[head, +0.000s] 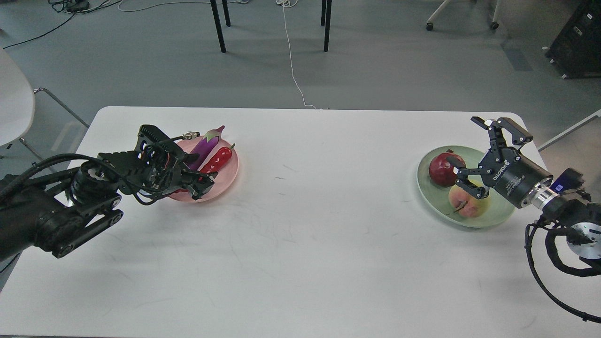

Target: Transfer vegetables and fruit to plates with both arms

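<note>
The pale pink plate (229,176) sits at the table's left. On it lie the purple eggplant (206,143) and, beside it, the red chili (218,159). My left gripper (195,166) is open low over the plate's near-left part, close to both vegetables and holding nothing. The pale green plate (434,197) sits at the right with the dark red pomegranate (440,169) and the pink-and-yellow peach (469,203) on it. My right gripper (469,143) is open and empty above that plate, one finger in front of the pomegranate.
The white table (300,234) stretches between the two plates. A white chair (11,105) stands off its left edge. Black chair legs (218,26) and a white cable (293,70) are on the floor behind. A black cabinet (580,40) stands far right.
</note>
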You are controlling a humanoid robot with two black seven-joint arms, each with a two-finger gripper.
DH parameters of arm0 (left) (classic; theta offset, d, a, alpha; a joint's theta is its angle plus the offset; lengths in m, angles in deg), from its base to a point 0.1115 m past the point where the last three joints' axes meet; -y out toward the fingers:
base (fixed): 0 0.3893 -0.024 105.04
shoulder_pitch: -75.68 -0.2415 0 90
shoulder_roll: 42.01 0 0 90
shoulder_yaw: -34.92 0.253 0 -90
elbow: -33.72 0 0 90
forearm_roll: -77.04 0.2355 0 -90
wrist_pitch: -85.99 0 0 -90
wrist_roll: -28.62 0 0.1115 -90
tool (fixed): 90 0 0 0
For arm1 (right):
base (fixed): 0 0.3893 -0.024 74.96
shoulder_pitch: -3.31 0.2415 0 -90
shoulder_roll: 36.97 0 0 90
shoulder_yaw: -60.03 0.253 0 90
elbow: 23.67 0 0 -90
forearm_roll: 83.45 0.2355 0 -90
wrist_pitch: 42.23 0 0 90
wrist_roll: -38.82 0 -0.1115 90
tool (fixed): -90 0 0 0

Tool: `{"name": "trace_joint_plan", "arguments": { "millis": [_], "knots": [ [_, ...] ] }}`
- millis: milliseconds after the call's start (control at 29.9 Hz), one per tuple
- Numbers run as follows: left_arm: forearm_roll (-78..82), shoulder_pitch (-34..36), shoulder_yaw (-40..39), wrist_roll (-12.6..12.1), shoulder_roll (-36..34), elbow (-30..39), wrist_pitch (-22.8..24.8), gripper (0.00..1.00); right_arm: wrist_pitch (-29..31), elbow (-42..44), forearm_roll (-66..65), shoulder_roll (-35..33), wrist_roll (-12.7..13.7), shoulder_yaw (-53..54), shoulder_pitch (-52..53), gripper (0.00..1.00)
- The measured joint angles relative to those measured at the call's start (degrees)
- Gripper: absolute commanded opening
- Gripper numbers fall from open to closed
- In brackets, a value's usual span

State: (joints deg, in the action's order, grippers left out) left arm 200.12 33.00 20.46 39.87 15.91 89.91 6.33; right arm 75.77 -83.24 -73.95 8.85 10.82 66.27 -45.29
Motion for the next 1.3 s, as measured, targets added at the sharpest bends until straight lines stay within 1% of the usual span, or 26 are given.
{"name": "trace_joint_plan", "arguments": {
  "millis": [33, 67, 134, 234, 368, 435, 568, 602, 669, 803, 869, 936, 1003, 1070, 1137, 1204, 1304],
  "knots": [
    [-0.1, 0.2, -0.3, 0.0, 0.0, 0.2, -0.2, 0.94, 0.0, 0.0, 0.0, 0.0, 0.0, 0.0, 0.0, 0.98],
    [-0.3, 0.4, -0.5, 0.0, 0.2, 0.3, -0.7, 0.99, 0.0, 0.0, 0.0, 0.0, 0.0, 0.0, 0.0, 0.98],
    [-1.9, 1.2, -1.3, 0.2, 1.1, 0.5, -2.9, 0.99, 0.0, 0.0, 0.0, 0.0, 0.0, 0.0, 0.0, 0.98],
    [-9.4, 2.8, -2.9, 1.0, 2.2, 0.6, -6.9, 0.99, 0.0, 0.1, 0.0, 0.0, 0.0, 0.0, 0.0, 0.98],
    [-27.8, 3.2, -4.5, 1.9, 3.3, 0.9, -10.4, 0.99, 0.0, 0.3, -0.1, 0.1, 0.0, 0.2, 0.0, 0.98],
    [-39.0, 2.7, -4.9, 2.1, 3.6, 2.2, -12.5, 0.99, 0.0, 0.4, -0.1, 0.3, 0.0, 0.3, 0.0, 0.98],
    [-58.3, -0.7, -6.5, 2.3, 4.7, 7.8, -15.8, 0.99, 0.0, 0.6, -0.1, 1.6, 0.0, 0.6, 0.1, 0.98],
    [-61.4, -2.3, -8.0, 2.3, 5.0, 9.3, -16.0, 0.99, 0.0, 0.7, -0.1, 2.1, 0.0, 0.9, 0.1, 0.98],
    [-65.9, -6.8, -13.9, 2.3, 6.8, 12.1, -16.2, 0.99, -0.7, 0.7, -0.1, 3.1, 0.0, 1.6, 0.1, 0.98],
    [-68.2, -15.5, -27.2, 1.8, 12.7, 13.9, -15.8, 0.99, -6.6, 0.8, -0.1, 5.6, 0.0, 2.5, 0.1, 0.98],
    [-69.0, -18.5, -32.2, 1.6, 14.7, 14.0, -14.7, 0.99, -9.0, 0.7, -0.2, 6.5, 0.0, 2.6, 0.3, 0.98],
    [-71.0, -21.7, -36.3, 1.5, 15.8, 14.0, -12.3, 0.99, -10.1, 0.6, -0.2, 6.8, 0.0, 2.6, 0.6, 0.98],
    [-73.8, -24.7, -40.1, 0.9, 16.5, 13.9, -8.7, 0.99, -10.3, 0.4, -0.2, 6.9, 0.0, 2.7, 0.7, 0.98],
    [-75.7, -27.0, -43.3, 0.0, 17.0, 13.7, -5.2, 0.99, -10.3, 0.4, -0.2, 6.9, 0.0, 2.9, 0.8, 0.98],
    [-76.6, -28.8, -45.5, -0.7, 17.2, 13.6, -2.8, 0.99, -10.0, 0.4, -0.2, 6.9, 0.0, 3.2, 0.8, 0.98],
    [-76.9, -29.8, -46.7, -1.0, 17.3, 13.5, -1.4, 0.99, -9.6, 0.4, -0.2, 6.9, 0.0, 3.9, 0.6, 0.98],
    [-77.1, -30.1, -47.1, -1.0, 17.4, 13.5, -0.9, 0.99, -9.4, 0.3, -0.2, 6.8, 0.0, 5.4, 0.3, 0.98]
  ]
}}
